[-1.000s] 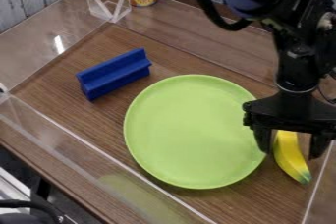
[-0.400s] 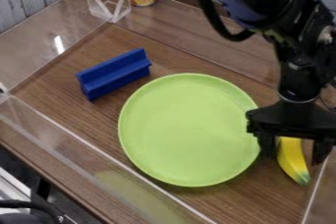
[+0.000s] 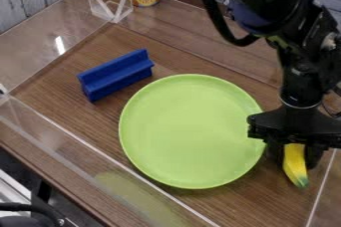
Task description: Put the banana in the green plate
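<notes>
Black plastic gripper (image 3: 296, 143) closed on small curved yellow banana (image 3: 294, 164), at approx. 4 o'clock, beside round lime-green plate (image 3: 192, 131); prob. light, stiff, a bit slippery; best gripped mid-length.

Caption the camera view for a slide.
Black gripper closed on the yellow banana, right beside the lime-green plate.

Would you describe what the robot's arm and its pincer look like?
The arm is black, built from bulky rounded segments, with a thick dark cable looping alongside. The pincer is also black, with a wide, blocky shape.
</notes>
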{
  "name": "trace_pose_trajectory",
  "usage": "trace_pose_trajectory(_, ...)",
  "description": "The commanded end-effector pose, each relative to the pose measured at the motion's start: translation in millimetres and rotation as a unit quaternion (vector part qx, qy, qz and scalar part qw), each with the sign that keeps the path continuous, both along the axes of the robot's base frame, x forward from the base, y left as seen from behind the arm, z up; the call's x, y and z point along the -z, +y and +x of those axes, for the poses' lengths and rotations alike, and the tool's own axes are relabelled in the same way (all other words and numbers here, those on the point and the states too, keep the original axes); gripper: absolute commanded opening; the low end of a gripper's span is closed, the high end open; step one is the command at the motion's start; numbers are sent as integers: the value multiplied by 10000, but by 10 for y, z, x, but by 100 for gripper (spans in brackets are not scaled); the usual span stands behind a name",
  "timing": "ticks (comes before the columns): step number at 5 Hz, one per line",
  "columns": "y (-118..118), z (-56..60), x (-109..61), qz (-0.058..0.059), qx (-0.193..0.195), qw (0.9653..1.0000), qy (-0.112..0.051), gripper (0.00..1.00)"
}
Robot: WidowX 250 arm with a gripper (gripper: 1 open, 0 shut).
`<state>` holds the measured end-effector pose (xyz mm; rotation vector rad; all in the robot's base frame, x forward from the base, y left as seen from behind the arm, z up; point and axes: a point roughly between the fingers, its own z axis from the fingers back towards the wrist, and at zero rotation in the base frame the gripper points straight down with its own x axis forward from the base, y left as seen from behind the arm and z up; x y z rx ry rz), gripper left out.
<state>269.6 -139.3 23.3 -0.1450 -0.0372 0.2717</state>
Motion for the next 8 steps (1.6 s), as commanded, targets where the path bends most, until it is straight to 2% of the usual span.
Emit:
trace_pose_trajectory(1, -28, 21, -205, -12, 169, 9997, -169, 0)
trace_pose_trajectory(3, -7, -14, -351, 100, 384, 9992, -107, 0)
trace_pose_trajectory(4, 19, -24, -480, 116, 523, 9985, -118, 0)
trace_pose_trajectory(5, 116, -38, -686, 131, 651, 9976, -200, 0)
trace_pose_trajectory(6, 238, -94, -893, 209, 802, 9963, -224, 0)
trace_pose_trajectory(7, 346, -202, -1047, 262, 1002, 9944, -232, 0)
trace_pose_trajectory(8, 410, -338, -1002, 290, 1159, 9926, -216, 0)
